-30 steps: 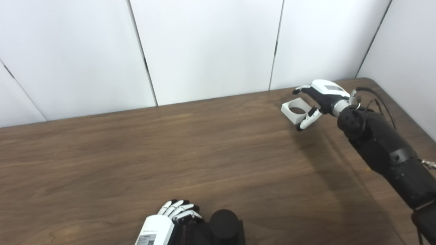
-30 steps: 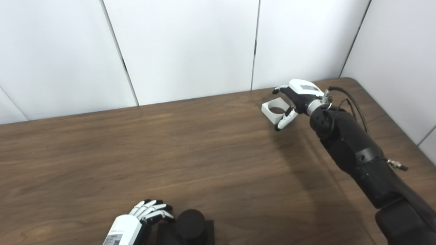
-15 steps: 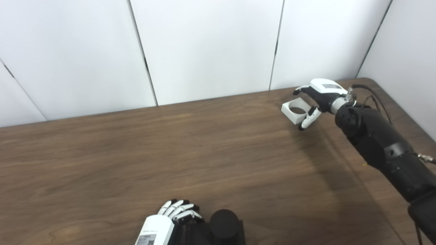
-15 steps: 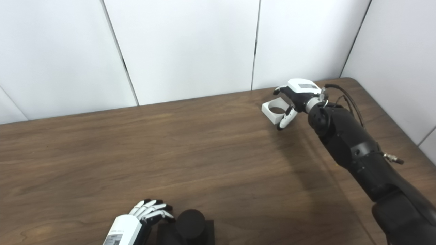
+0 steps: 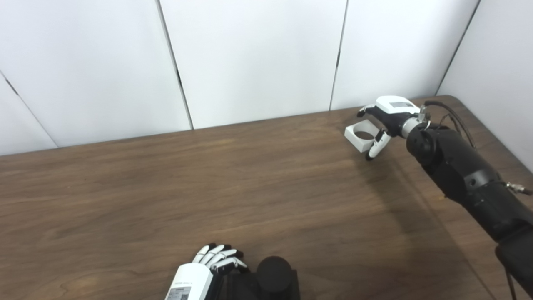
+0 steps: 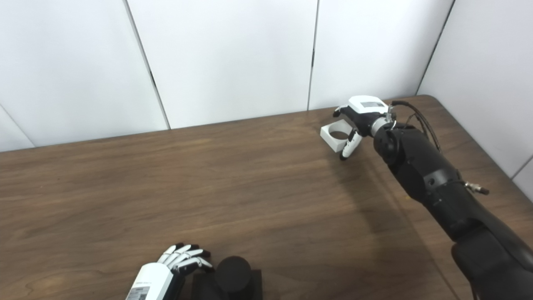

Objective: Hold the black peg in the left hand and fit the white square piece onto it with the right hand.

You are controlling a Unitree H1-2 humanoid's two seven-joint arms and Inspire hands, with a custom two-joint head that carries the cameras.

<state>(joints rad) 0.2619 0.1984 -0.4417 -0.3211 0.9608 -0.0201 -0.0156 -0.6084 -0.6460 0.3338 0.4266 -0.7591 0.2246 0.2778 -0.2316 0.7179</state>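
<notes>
Your right hand [image 5: 385, 121] is stretched out to the far right part of the wooden table [image 5: 166, 187], at about 2 o'clock from the table's middle. It sits at the white square piece [image 5: 362, 135], which lies flat on the table with its round hole facing up. The fingers are spread and curved around the piece's right side, the thumb [image 5: 374, 148] down by its near right corner and another finger [image 5: 363, 111] reaching past its far edge. You cannot tell from here whether any of them press on the piece, and nothing shows it raised off the wood.

Your left hand [image 5: 208, 266] is at 6 o'clock, at the bottom edge of the view, with its fingers loosely extended and lying close together. They rest just beside the left of the black peg [image 5: 273, 273], a round post standing upright on a dark square base [image 5: 291, 287]. The hand has not closed on the peg. The peg and the white piece lie well apart.
</notes>
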